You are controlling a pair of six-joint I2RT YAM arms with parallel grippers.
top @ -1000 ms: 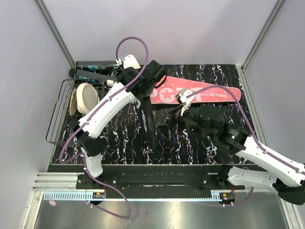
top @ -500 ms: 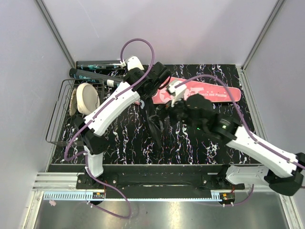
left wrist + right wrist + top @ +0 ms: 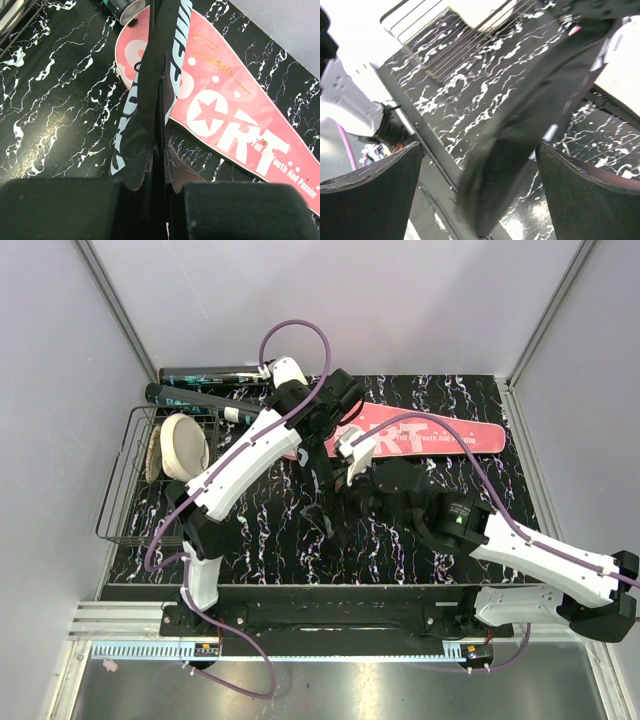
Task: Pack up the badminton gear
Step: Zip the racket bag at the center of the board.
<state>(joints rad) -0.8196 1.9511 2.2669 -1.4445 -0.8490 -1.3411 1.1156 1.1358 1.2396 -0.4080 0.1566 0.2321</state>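
Observation:
My left gripper (image 3: pixel 325 432) is shut on the zip edge of the black "CROSSWAY" bag (image 3: pixel 327 490), which hangs down from it over the table's middle. In the left wrist view the gripper (image 3: pixel 161 182) pinches the bag (image 3: pixel 150 80) by its zip seam. The pink "SPORT" racket case (image 3: pixel 430 432) lies flat behind it, also in the left wrist view (image 3: pixel 235 117). My right gripper (image 3: pixel 352 466) is open beside the bag; in its own view the gripper (image 3: pixel 480 192) has the blurred bag's end (image 3: pixel 520 150) between its wide fingers. Two dark tubes (image 3: pixel 200 375) lie at the back left.
A black wire basket (image 3: pixel 125 475) stands at the left edge with a cream round disc (image 3: pixel 185 445) in it; its wires show in the right wrist view (image 3: pixel 450 35). One tube's open end (image 3: pixel 127 7) lies near the case's tip. Grey walls close the back and sides.
My right arm has swung left and forward, bringing its open gripper up to the hanging bag. The left gripper has shifted slightly right and back, still holding the bag.

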